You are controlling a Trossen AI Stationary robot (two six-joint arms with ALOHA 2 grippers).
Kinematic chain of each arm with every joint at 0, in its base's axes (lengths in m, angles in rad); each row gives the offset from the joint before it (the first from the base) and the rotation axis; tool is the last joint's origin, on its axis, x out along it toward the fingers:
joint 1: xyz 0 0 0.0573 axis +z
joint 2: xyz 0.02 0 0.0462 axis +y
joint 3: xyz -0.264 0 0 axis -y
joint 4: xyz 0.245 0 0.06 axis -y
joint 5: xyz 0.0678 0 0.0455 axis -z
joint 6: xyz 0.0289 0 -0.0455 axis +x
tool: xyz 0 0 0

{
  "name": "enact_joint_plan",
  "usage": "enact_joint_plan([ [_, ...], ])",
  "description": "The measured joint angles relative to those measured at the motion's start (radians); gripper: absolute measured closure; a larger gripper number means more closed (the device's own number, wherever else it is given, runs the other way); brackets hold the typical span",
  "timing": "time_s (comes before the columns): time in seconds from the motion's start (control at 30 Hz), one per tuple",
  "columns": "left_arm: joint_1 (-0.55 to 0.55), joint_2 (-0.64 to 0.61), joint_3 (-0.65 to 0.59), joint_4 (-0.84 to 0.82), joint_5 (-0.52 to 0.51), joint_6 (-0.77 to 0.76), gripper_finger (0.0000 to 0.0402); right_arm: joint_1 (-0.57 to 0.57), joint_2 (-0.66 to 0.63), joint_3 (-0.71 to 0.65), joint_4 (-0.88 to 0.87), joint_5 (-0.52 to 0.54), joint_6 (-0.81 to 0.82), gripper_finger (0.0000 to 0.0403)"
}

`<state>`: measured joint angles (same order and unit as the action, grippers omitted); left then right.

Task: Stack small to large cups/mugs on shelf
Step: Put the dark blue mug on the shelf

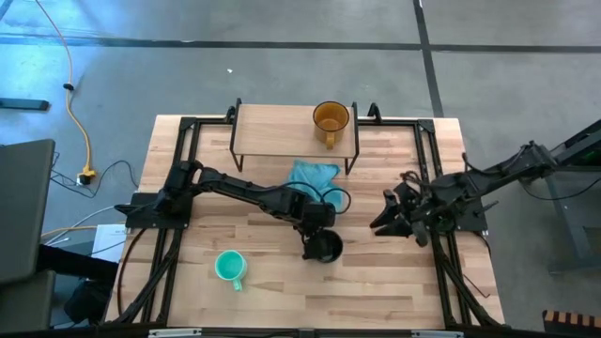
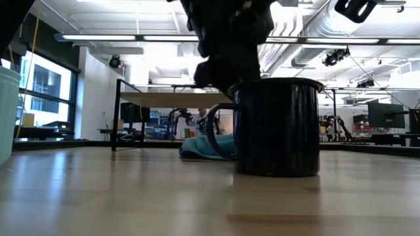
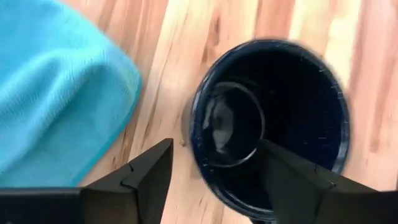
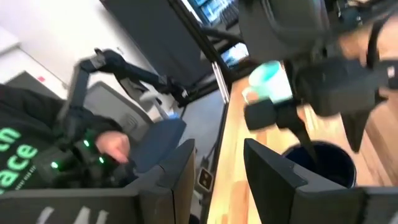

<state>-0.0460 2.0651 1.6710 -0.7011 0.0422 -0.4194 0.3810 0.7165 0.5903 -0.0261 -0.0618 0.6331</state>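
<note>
Left wrist view tells you the most: your left tool (image 3: 214,171) hangs right over the dark navy mug (image 3: 270,121), fingers spread wide, one outside the rim on the cloth side and one reaching down into the mug. It isn't squeezing anything yet. In the low view the mug sits flat on the counter (image 2: 131,196), so it's not lifted at all.

Moving outward, the light blue cloth (image 1: 313,176) lies just beyond the left tool on the far side, between it and the shelf (image 1: 282,127). The teal mug (image 1: 229,268) is off to the near left, well apart from the navy one, standing upright and untouched.

Your right tool (image 1: 399,211) waits over the right side of the counter, fingers apart, holding nothing. A person shows in the room behind it in the right wrist view, away from the counter.

Progress check: the amber mug (image 1: 331,119) is already up on the shelf, toward its right end, opening up and empty from what I can see. That's the big one placed, I'd say. Still left by my reckoning: close on the navy mug, carry it over and drop it into the amber one, then do the same with the teal. So maybe a third of the way.
</note>
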Motion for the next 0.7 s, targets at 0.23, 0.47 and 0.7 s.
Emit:
enact_joint_plan([
  [0.23, 0.0, -0.066, 0.0, -0.143, 0.001, 0.143, 0.0197, 0.025, 0.045, 0.0, 0.022, 0.006, 0.022, 0.0274],
  [0.47, 0.0, -0.076, -0.012, -0.191, 0.003, 0.202, 0.0214, 0.031, 0.047, 0.001, 0.052, 0.009, 0.016, 0.0274],
  [0.7, -0.02, -0.076, -0.054, -0.174, 0.014, 0.182, 0.0218, 0.03, 0.047, 0.001, 0.052, 0.01, 0.013, 0.0274],
])
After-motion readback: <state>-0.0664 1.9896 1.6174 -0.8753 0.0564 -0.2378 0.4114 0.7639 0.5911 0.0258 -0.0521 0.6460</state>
